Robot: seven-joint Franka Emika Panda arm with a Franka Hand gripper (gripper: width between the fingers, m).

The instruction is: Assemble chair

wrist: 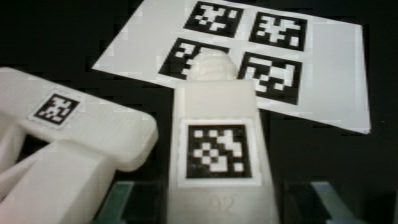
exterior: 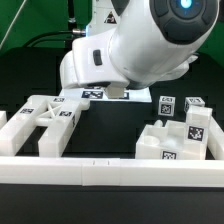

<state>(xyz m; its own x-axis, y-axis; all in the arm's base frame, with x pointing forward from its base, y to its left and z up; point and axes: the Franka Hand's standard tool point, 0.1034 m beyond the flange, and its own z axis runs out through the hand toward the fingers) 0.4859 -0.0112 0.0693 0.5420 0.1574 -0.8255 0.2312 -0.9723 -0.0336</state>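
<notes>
Looming across the upper half of the exterior view, the white arm (exterior: pixel 140 45) leans down over the black desk (exterior: pixel 110 128), and its bulk hides the end effector from this camera. On the exterior view's left lies an X-braced frame (exterior: pixel 45 115) carrying small square tags. On the exterior view's right stands a cluster of tagged blocks (exterior: pixel 178 130), well apart from the frame. A long plain white rail (exterior: pixel 110 172) runs along the near edge of the desk. Just beneath the arm, part of the marker board (exterior: pixel 92 94) shows its tags.

From the wrist view, a white leg bar (wrist: pixel 217 150) with one tag on its face sits between the two dark fingers (wrist: pixel 121 205) of the end effector (wrist: pixel 226 205). The jaws are partly closed, stopped by the bar, so it is clamped. A second white piece (wrist: pixel 63 115), also tagged, lies just beside the bar; whether they touch cannot be told. Beyond both, the marker board (wrist: pixel 231 50) lies flat with its four tags.
</notes>
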